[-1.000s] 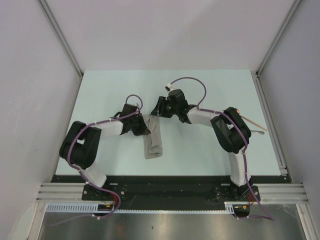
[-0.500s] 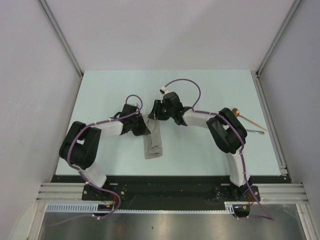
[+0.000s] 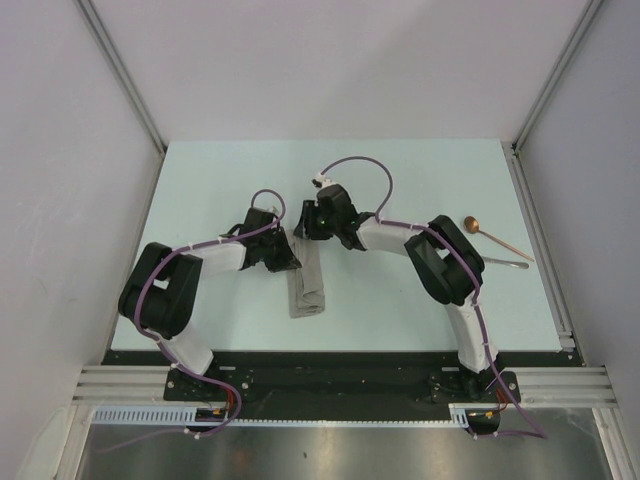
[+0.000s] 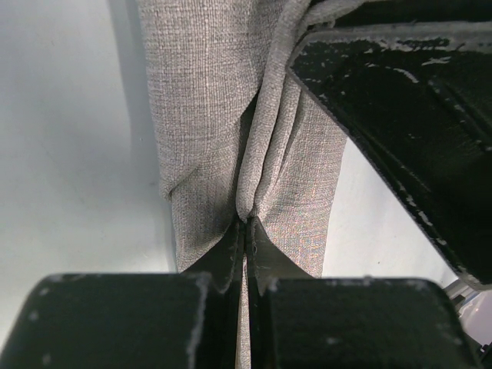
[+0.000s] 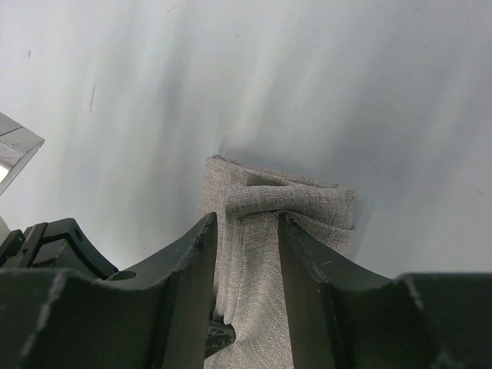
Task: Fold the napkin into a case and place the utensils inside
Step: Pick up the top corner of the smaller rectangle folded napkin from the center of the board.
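Napkin (image 3: 308, 285) folded long and thin, lying mid worktop (image 3: 400, 180). Left claw (image 4: 244, 231) pinched tight on a fold at its 9 o'clock edge. Right claw (image 5: 247, 231) partly open around its 12 o'clock end. Spoon (image 3: 497, 236) and silvery piece (image 3: 505, 263) off at 3 o'clock

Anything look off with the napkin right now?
Yes. The napkin is puckered into a raised crease where the left gripper pinches it, and the right wrist view shows a rolled flap across its end, not lying flat.
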### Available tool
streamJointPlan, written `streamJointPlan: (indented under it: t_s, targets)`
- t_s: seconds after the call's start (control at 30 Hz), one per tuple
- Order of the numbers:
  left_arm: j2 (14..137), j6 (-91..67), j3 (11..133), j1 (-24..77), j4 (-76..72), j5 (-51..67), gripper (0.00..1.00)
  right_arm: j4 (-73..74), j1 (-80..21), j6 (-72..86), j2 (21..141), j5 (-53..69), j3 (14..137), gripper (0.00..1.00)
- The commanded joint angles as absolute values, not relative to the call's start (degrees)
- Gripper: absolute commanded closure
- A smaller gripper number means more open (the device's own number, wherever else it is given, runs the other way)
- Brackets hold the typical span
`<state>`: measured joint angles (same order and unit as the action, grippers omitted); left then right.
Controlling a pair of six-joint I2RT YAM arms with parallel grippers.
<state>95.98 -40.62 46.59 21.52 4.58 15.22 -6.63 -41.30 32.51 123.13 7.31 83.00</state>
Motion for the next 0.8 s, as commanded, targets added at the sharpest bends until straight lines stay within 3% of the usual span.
streamJointPlan:
  t_s: [0.0, 0.67, 0.77]
  targets:
    - [95.4, -40.9, 45.3, 21.4, 6.3, 14.2, 1.0, -6.2, -42.3, 30.8, 124.2, 4.7, 85.6, 0.58]
    - [96.2, -41.0, 45.1, 21.4, 6.1, 14.4, 1.0, -9.1, -49.6, 18.5, 126.9, -16.0, 85.3, 0.68]
    - [96.2, -41.1, 45.0, 21.4, 5.9, 14.5, 1.0, -9.4, -49.6, 17.8, 127.2, -16.6, 85.3, 0.75]
